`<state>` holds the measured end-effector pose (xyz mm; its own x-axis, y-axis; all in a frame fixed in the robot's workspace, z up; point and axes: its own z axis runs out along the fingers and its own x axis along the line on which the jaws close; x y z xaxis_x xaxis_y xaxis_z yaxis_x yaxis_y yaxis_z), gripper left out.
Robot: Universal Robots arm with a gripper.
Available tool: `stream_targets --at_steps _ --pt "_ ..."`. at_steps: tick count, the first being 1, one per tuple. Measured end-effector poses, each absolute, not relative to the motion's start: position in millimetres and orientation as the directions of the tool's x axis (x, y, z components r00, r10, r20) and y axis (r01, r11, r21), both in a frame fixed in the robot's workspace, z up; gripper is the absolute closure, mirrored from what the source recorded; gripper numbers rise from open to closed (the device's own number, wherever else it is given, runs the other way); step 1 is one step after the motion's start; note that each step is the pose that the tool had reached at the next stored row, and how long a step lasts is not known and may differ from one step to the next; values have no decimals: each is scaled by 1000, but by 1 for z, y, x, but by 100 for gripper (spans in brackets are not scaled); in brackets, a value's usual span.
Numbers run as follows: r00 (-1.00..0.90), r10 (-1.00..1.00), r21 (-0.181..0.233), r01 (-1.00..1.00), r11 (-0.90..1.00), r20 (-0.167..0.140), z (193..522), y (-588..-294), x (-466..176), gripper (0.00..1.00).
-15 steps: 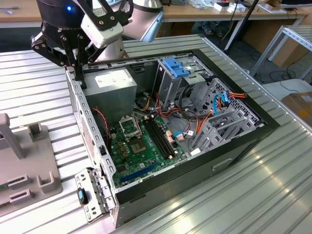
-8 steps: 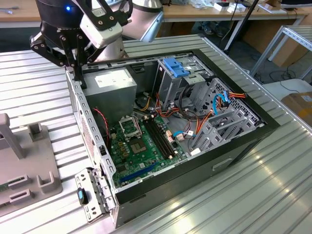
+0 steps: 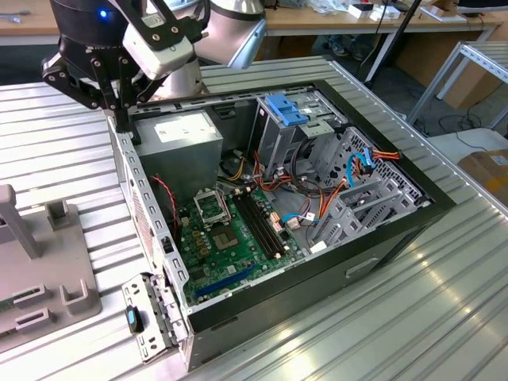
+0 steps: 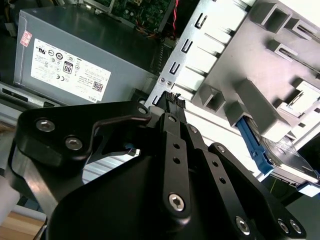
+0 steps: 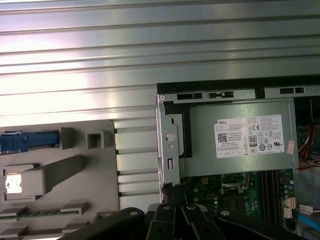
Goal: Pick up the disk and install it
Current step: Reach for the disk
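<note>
Closest to my wrist cameras, the end effector (image 4: 172, 100) has its fingers pressed together with nothing between them. It hangs above the side wall of the open computer case (image 3: 397, 230), just beside the grey power supply (image 4: 100, 35). Beyond that wall, out on the desk (image 3: 444, 317), sits the grey fixture (image 4: 240, 50). The disk (image 4: 255, 146) rests in it with its blue frame showing, well apart from the fingertips. Farther off, inside the case, a light-blue bracket (image 3: 287, 109) sits at the drive bay. I judge the pick-up is not yet begun and this is the approach. A grasp would call for opened fingers brought squarely over the disk's frame, clear of the case wall and the fixture's posts.
</note>
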<state>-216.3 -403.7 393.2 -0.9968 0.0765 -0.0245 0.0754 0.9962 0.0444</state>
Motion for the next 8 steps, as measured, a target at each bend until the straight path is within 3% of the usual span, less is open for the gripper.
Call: stream_targets --at_steps 8 --pt "-997 76 44 75 996 -24 393 -404 -218 89"
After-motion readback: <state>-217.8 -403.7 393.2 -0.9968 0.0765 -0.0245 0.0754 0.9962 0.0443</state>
